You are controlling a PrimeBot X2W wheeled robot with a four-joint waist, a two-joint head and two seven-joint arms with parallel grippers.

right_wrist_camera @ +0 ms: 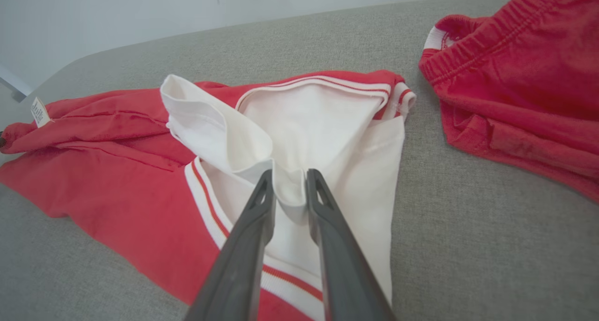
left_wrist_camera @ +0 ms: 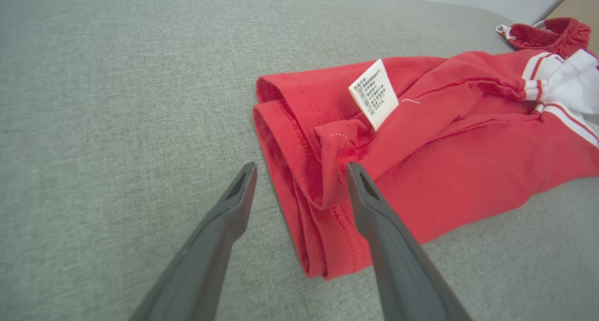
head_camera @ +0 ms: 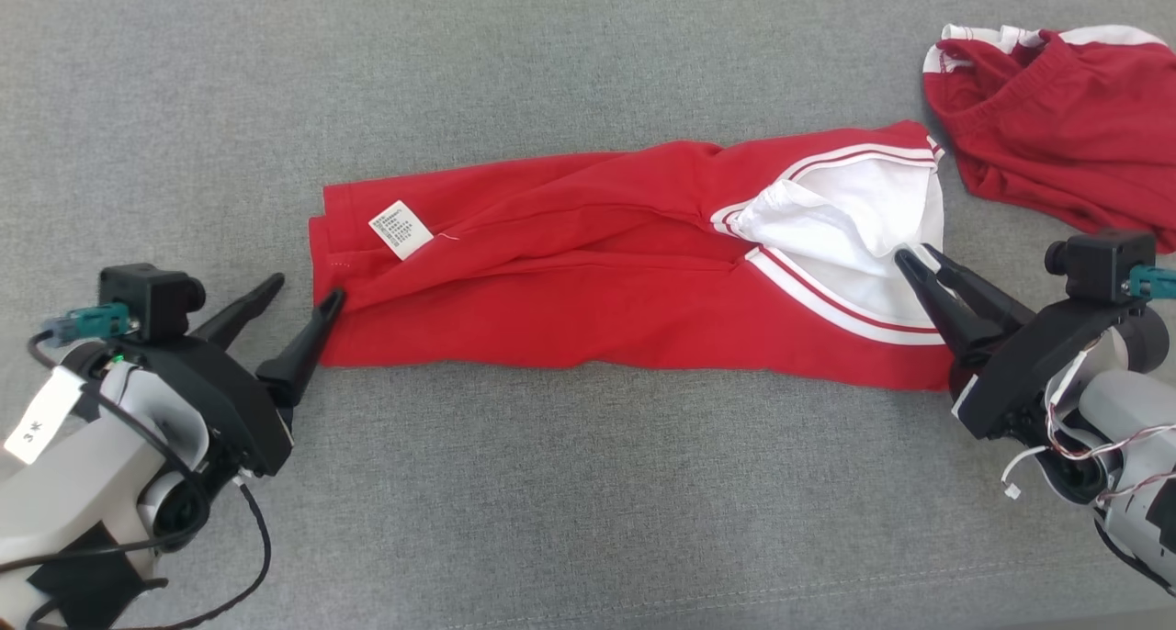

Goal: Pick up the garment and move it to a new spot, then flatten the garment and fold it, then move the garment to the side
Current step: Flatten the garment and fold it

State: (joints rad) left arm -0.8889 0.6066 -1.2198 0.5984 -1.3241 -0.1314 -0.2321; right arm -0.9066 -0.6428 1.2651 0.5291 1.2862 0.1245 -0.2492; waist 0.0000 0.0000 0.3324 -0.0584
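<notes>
Garment [head_camera: 597, 272] lies lengthwise: left hand [head_camera: 306, 288] spread at its hem edge, right hand [head_camera: 916, 253] pinching its white fold.

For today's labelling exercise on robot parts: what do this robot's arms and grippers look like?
The left gripper and right gripper each have two long tapered dark fingers on a black body, topped by a black camera box with a teal connector. Forearms are pale grey. The left carries a white tag marked 3 and a looping black cable; the right shows thin red-and-white wires.
</notes>
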